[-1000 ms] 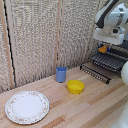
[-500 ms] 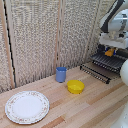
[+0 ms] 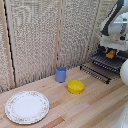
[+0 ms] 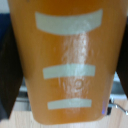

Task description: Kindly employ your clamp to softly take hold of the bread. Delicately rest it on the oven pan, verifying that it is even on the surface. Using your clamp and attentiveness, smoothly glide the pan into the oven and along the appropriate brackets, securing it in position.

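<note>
My clamp (image 3: 111,52) hangs at the exterior view's right, low over the oven pan (image 3: 99,68), a dark wire rack of thin parallel bars. The orange-brown bread (image 3: 111,54) sits between the fingers, just above or touching the bars; I cannot tell which. In the wrist view the bread (image 4: 70,60), orange with pale stripes, fills the picture, and a dark finger (image 4: 7,80) presses at its side. The oven (image 3: 103,50) is a dark shape behind the rack, mostly hidden by the arm.
On the wooden table stand a blue cup (image 3: 61,74) and a yellow bowl (image 3: 76,86) to the exterior view's left of the rack. A patterned white plate (image 3: 27,106) lies at the front left. A woven screen (image 3: 40,35) closes the back.
The arm has come down with the bread, from higher above the rack to just over its bars. The cup, bowl and plate have not moved.
</note>
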